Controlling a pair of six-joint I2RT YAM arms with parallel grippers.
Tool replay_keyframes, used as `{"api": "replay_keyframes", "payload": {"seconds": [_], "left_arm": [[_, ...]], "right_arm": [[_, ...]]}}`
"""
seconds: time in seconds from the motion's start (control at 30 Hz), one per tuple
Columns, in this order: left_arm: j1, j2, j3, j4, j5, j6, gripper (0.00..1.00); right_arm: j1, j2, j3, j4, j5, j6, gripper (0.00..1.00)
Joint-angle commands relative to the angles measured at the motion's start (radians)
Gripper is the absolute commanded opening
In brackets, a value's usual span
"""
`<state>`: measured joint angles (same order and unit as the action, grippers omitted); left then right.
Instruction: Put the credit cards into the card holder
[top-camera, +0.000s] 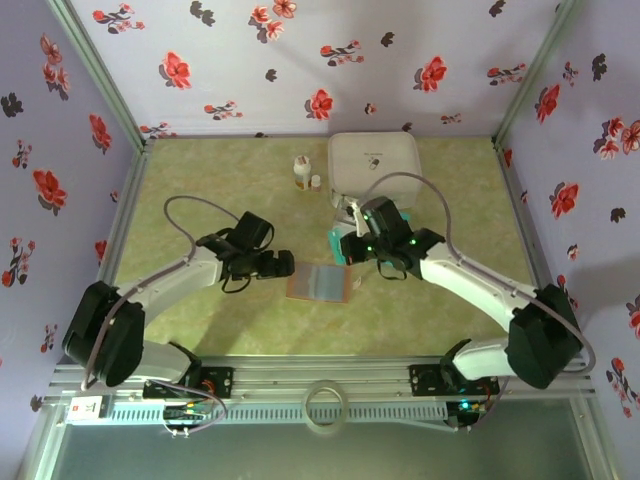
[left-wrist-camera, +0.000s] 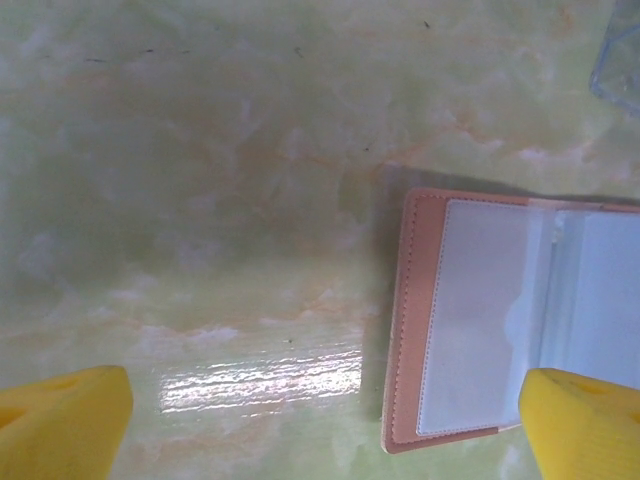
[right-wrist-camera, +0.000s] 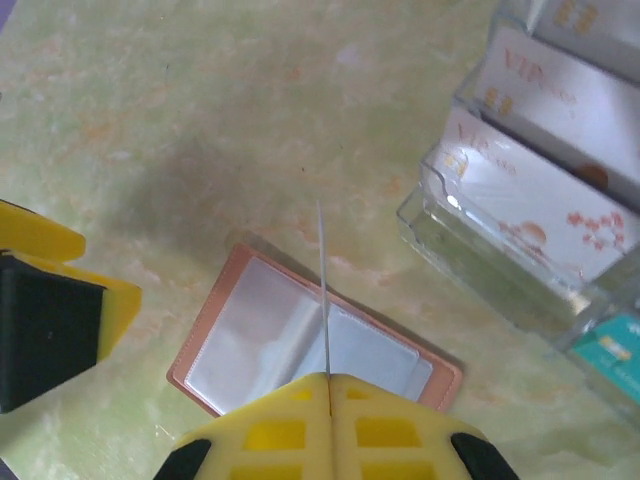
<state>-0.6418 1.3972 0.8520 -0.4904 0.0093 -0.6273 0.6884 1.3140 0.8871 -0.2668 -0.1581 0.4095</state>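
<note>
Above the open card holder (right-wrist-camera: 255, 340), the right tool (right-wrist-camera: 328, 385) clenched a card (right-wrist-camera: 322, 290) edge-on, left tool (left-wrist-camera: 322, 425) released; it likely needed squaring before sliding in.

— The table (left-wrist-camera: 200, 150)?
— Smooth, marbled green-yellow and glossy; a bright streak of glare sits at the lower middle of the left wrist view.
— And the card holder (right-wrist-camera: 270, 330)?
— A matt, leather-like brown border with a stitched seam. Inside are clear plastic sleeves, shiny and slightly cloudy.
— Upper right of the right wrist view?
— A rack (right-wrist-camera: 480, 270) of clear hard plastic, glinting at its edges, with smooth white cards (right-wrist-camera: 540, 200) in it.
— The fingers (left-wrist-camera: 60, 420)?
— Yellow plastic, matt, finely textured. The credit card (right-wrist-camera: 322, 260) pinched in the right gripper (right-wrist-camera: 329, 380) looks thin and stiff.
</note>
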Motion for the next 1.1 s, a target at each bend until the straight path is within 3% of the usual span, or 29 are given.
{"api": "replay_keyframes", "payload": {"seconds": [0.0, 0.4, 1.07], "left_arm": [[-0.038, 0.042, 0.038, -0.001, -0.08, 0.055, 1.0], [-0.108, 0.197, 0.078, 0.018, -0.163, 0.072, 1.0], [-0.13, 0.238, 0.017, 0.033, -0.219, 0.003, 1.0]], "right_arm": [[0.008, -0.061, -0.098, 0.201, 0.032, 0.224, 0.0], [0.008, -0.13, -0.32, 0.425, 0.014, 0.428, 0.0], [0.01, 0.001, -0.401, 0.654, -0.086, 0.503, 0.0]]}}
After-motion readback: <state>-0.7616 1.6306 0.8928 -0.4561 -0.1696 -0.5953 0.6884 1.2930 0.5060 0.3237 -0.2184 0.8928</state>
